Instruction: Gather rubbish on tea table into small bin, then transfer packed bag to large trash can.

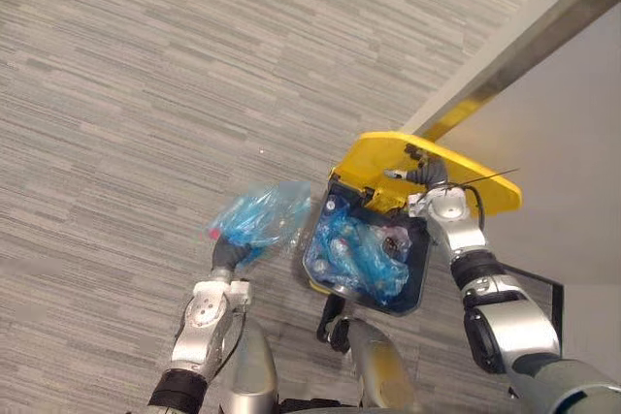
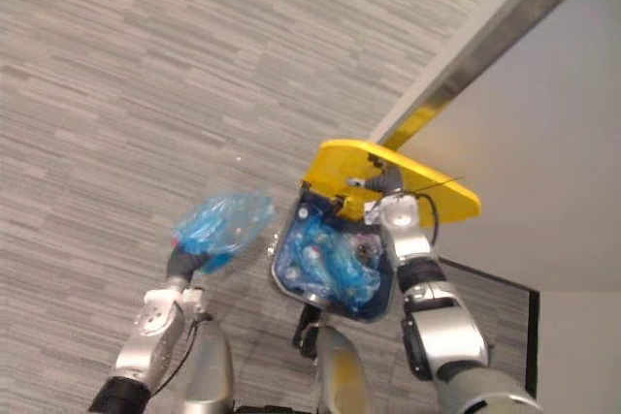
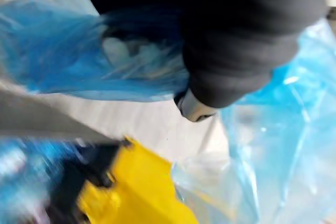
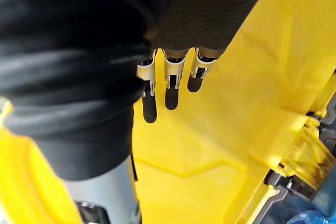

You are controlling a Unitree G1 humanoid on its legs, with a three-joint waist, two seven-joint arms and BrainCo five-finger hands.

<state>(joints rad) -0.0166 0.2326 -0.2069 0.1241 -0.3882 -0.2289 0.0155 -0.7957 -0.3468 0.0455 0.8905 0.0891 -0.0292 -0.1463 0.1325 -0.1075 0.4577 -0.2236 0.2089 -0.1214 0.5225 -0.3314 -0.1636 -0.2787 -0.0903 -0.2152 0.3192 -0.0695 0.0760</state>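
Packed bag [image 1: 260,215] of thin blue plastic hangs in the air just beside the large trash can [image 1: 423,273], on the can's side toward the robot's left, clear of the grey striped floor [image 1: 146,94] and not yet over the can's opening. It bulges above the left robot hand [image 3: 231,51], which is buried in the bag's folds; whether that robot hand is closed round the plastic cannot be told, as the blue film wraps over it in the left wrist view. The can is dark-walled and stands open, its yellow lid [image 1: 485,191] swung up at the can's far side. Inside the can lie crumpled blue bags and clear bottles [image 1: 359,254], filling it almost to the rim. The right robot hand [image 1: 424,175] reaches across the can's right side to the lid, its fingers [image 4: 172,98] straight and side by side, tips laid flat against the yellow surface near the hinge. A pale wall with a metal strip [image 1: 505,55] runs just behind the can.
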